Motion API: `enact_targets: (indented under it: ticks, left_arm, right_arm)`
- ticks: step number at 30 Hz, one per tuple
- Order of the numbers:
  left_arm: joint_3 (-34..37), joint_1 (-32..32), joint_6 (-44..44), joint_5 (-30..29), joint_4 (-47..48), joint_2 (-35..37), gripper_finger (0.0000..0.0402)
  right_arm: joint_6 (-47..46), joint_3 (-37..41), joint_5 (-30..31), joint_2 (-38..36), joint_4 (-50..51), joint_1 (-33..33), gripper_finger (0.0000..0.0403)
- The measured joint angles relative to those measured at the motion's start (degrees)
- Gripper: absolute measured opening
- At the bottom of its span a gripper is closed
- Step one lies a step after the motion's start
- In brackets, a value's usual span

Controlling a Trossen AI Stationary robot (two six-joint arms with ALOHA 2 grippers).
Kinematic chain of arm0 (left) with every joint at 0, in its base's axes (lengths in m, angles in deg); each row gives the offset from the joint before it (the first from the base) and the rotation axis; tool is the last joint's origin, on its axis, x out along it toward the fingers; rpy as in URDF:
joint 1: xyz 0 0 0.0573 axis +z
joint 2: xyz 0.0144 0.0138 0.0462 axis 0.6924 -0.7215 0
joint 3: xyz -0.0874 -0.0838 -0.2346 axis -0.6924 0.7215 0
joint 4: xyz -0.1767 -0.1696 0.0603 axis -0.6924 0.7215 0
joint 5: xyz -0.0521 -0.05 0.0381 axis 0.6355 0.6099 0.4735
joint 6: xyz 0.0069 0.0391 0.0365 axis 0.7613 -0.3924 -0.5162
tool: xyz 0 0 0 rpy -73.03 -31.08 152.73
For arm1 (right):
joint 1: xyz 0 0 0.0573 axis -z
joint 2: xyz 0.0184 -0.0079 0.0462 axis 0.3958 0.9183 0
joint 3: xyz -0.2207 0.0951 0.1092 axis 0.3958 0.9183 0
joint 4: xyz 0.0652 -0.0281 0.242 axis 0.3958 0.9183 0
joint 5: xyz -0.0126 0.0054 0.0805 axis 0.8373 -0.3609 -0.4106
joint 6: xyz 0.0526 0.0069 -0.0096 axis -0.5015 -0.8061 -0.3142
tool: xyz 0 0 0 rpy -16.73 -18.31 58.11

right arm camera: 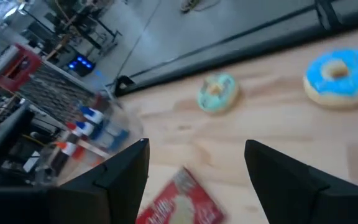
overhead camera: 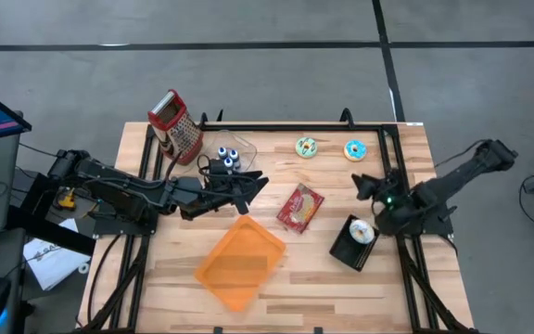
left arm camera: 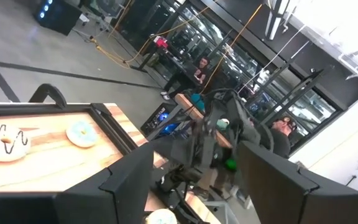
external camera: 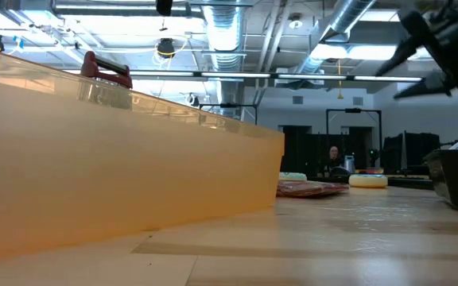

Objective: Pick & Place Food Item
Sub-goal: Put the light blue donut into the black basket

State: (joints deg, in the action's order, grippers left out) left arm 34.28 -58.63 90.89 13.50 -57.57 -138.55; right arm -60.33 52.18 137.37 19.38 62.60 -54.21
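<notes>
A white-frosted donut (overhead camera: 362, 232) lies in a black basket (overhead camera: 346, 249) at the table's right. Two more donuts, one pale green (overhead camera: 306, 147) and one blue (overhead camera: 355, 149), lie on the table near its far edge. A red snack packet (overhead camera: 300, 206) lies flat at the middle. My right gripper (overhead camera: 364, 186) hangs open above the table just beyond the basket, pointing toward the table's left, with nothing between its fingers (right arm camera: 129, 165). My left gripper (overhead camera: 258, 182) stands open and level over the table's middle, above the orange tray's far corner, and holds nothing.
An orange tray (overhead camera: 239, 264) lies toward the near edge and fills the low view's left (external camera: 118, 159). A red-handled grater (overhead camera: 176, 125) and a clear container of blue-capped bottles (overhead camera: 228, 158) stand at the far left. A black frame (overhead camera: 276, 128) borders the table.
</notes>
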Motion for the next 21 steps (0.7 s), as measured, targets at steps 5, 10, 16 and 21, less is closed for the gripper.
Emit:
enact_targets:
  ticks: [5,10,16,21]
  left_arm:
    - [0.0,0.0,-2.7,0.0,0.0,0.0,0.0231]
    - [0.0,0.2,-5.5,0.0,0.2,0.0,0.0231]
    - [0.0,0.2,-8.9,0.0,0.7,0.0,0.0231]
    - [0.0,0.2,-11.6,-0.1,0.9,0.5,0.0231]
  right_arm:
    - [25.5,-5.8,-0.1,-7.2,-7.0,6.3,0.0256]
    - [52.3,-14.2,-7.6,-11.8,-14.3,14.7,0.0255]
    - [67.2,-27.1,-24.1,-9.2,-9.3,28.3,0.0247]
    - [71.0,-40.1,-34.6,0.7,7.6,40.0,0.0228]
